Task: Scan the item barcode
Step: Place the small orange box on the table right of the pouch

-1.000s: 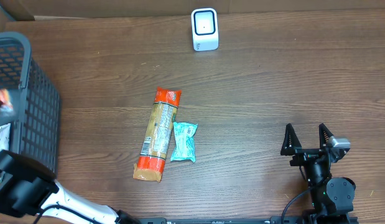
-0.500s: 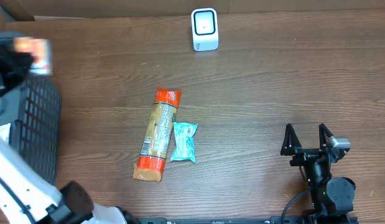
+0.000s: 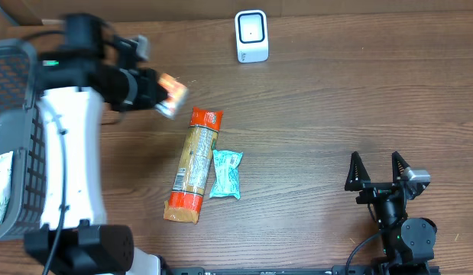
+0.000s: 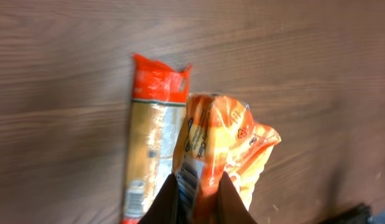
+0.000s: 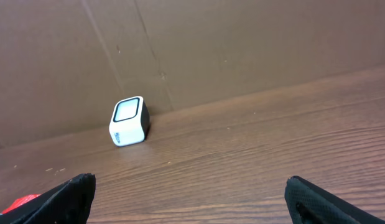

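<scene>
Left gripper (image 4: 198,186) pinches orange packet (image 4: 224,142): sharp in left wrist, blurred overhead, above long orange-ended pack (image 3: 194,164). Right gripper (image 3: 377,169) is spread wide, empty. Its camera faces scanner (image 5: 129,120) by the back wall.

**One View From Above, Two From The Wrists**

The overhead camera is looking straight down from high above. It is taking in the whole worktop (image 3: 335,99), from the white scanner (image 3: 251,36) at the far edge to both arm bases at the near one.

The left wrist camera is pointing down past the left hand (image 4: 198,198) from close range. The orange pouch (image 4: 220,143) pinched there is filling the middle of its frame. Behind it the long packet (image 4: 148,155) is showing, the same one lying mid-worktop in the overhead view.

The right wrist camera is sitting low, facing level across the wood toward the cardboard wall (image 5: 242,50), between the spread fingers of the right hand (image 5: 201,199). It is sharing the scanner with the overhead view.
</scene>
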You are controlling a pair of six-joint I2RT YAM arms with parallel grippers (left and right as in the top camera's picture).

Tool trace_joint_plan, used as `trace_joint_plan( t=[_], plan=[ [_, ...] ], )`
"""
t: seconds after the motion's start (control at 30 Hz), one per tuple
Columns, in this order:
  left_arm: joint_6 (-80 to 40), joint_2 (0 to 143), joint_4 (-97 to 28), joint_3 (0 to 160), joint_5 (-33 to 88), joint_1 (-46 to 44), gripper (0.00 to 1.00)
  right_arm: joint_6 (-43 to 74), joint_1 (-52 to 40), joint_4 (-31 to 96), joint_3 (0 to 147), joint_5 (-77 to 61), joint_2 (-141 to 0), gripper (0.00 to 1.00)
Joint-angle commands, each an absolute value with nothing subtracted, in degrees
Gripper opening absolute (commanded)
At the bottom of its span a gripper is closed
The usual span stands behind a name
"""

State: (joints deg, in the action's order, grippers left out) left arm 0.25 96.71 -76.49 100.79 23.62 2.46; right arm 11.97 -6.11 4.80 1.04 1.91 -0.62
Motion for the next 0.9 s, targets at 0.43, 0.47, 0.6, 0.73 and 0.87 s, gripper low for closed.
trace_joint_plan(
  t=[0.43, 0.47, 0.6, 0.73, 0.87],
  plan=[
    [-20.6, 97.1, -40.4, 65.8, 22.9, -22.3, 0.18, 11.9, -6.4, 4.6, 0.5, 2.3, -0.2, 1.0],
    [-20.9, 97.1, -39.6, 65.1, 22.9, -23.0, 0.23, 11.9, -6.4, 4.6, 0.5, 2.3, -0.2, 1.0],
    [-20.8, 97.1, -38.6, 64.6, 21.8, -24.9, 0.58, 11.9, -6.4, 4.6, 0.5, 2.3, -0.2, 1.0],
    [-20.7, 97.1, -38.2, 64.7, 21.9, -24.7, 0.66, 11.9, -6.4, 4.6, 0.5, 2.3, -0.2, 1.0],
    [-16.6, 96.4, -41.9, 70.2, 22.0, -22.3, 0.65, 11.9, -6.4, 4.6, 0.5, 2.3, -0.2, 1.0]
  ],
)
